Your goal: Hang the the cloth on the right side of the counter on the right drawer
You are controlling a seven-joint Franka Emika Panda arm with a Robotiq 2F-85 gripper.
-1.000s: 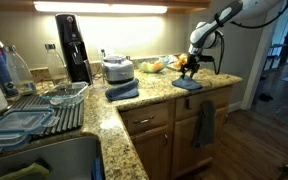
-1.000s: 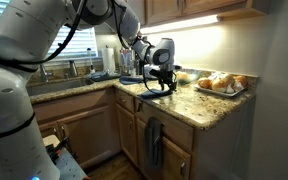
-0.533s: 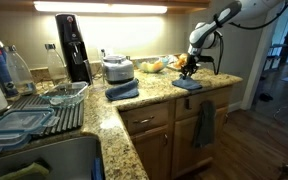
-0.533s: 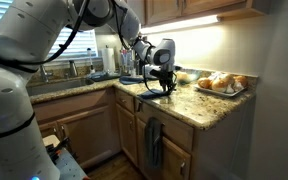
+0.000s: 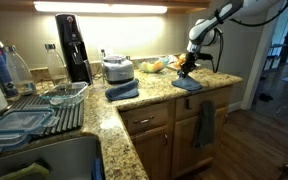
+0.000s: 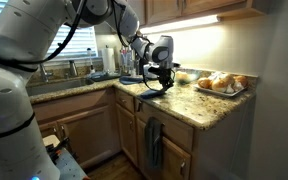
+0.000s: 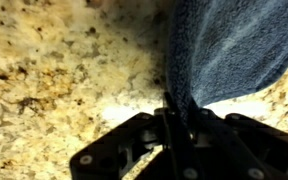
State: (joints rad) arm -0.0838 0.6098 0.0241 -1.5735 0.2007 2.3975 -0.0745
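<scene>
Gripper (image 5: 187, 71) raised slightly, lifting cloth (image 7: 229, 40) | fingers (image 7: 149, 130) clenched on cloth's edge | cloth spreads beyond fingertips over counter (image 7: 64, 60)

cloth (image 5: 187, 85): lies on the counter (image 5: 154, 101) towards its free end, near the front edge.
gripper (image 5: 187, 73): directly above the cloth; in the wrist view its fingers meet on the cloth's edge.
folded cloth (image 5: 122, 91): on the counter near the front edge, between the cloth and the inner corner.
pot (image 5: 117, 68): just behind the folded cloth.
bread tray (image 6: 222, 93): by the back edge, behind the cloth.
hanging towel (image 5: 204, 124): on the cabinet front, below the cloth.
</scene>
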